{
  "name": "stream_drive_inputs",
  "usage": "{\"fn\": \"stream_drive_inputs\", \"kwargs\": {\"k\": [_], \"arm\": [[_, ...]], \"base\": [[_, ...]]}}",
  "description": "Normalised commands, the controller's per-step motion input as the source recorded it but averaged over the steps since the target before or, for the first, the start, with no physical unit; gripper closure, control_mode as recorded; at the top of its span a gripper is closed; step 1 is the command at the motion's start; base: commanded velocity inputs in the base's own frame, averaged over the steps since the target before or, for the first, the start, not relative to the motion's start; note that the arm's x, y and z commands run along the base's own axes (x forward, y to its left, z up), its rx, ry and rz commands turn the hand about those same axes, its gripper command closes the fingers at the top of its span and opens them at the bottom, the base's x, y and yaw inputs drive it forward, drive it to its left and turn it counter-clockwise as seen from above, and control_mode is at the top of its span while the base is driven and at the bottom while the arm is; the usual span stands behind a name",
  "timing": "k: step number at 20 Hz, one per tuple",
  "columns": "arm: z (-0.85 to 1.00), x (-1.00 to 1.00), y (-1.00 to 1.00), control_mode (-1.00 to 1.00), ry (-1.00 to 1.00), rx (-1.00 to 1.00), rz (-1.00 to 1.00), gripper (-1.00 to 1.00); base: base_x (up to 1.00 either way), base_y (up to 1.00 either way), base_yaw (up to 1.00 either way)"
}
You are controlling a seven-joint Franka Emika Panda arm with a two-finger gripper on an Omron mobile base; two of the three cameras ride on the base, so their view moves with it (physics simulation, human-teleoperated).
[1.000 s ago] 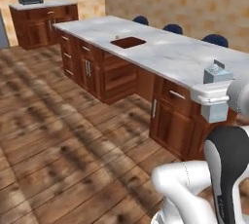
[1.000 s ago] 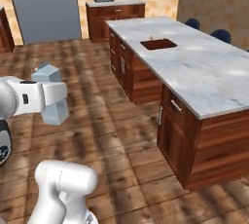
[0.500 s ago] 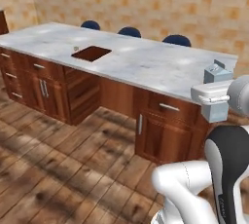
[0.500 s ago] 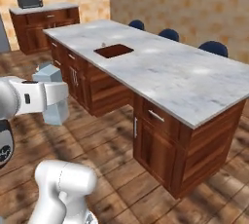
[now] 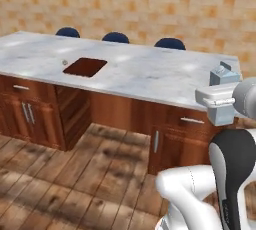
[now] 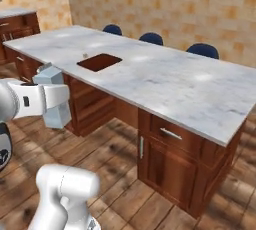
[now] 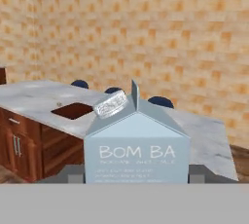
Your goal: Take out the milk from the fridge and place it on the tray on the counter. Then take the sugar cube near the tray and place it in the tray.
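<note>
My gripper (image 5: 218,99) is shut on the milk (image 5: 223,75), a pale grey-blue gabled carton, and holds it upright in the air in front of the counter (image 5: 150,74). From the other side, the gripper (image 6: 49,99) and the milk (image 6: 56,116) hang in front of the counter's left part. In the hand view the milk (image 7: 136,145) stands close up between the fingers. The dark reddish-brown tray (image 5: 85,67) (image 6: 99,62) (image 7: 73,111) lies on the marble top. The tiny sugar cube (image 5: 64,62) (image 6: 85,55) sits just beside it. The fridge is out of view.
Three blue chair backs (image 5: 115,37) stand behind the counter, against an orange brick wall. Wood cabinets with silver handles (image 5: 192,120) run under the marble top. A second counter (image 6: 12,16) stands far left. Wooden floor (image 5: 75,174) lies between me and the cabinets.
The whole scene has swung as the base turned: the counter now lies broadside ahead and nearer. The milk stays in the shut gripper, in the same place relative to the arm.
</note>
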Motion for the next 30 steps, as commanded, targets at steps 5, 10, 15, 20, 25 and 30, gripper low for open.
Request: {"fn": "stream_drive_inputs", "kwargs": {"k": [5, 10, 15, 20, 25, 30], "arm": [[0.00, 0.00, 0.00, 1.00, 0.00, 0.00, 0.00, 1.00], [0.00, 0.00, 0.00, 1.00, 0.00, 0.00, 0.00, 1.00], [0.00, 0.00, 0.00, 1.00, 0.00, 0.00, 0.00, 1.00], [0.00, 0.00, 0.00, 1.00, 0.00, 0.00, 0.00, 1.00], [0.00, 0.00, 0.00, 1.00, 0.00, 0.00, 0.00, 1.00], [0.00, 0.00, 0.00, 1.00, 0.00, 0.00, 0.00, 1.00]], "base": [[1.00, 1.00, -0.23], [0.99, 1.00, -0.20], [0.98, 1.00, -0.26], [0.94, 1.00, -0.29], [0.88, 0.95, -0.49], [0.45, 0.88, -0.52]]}}
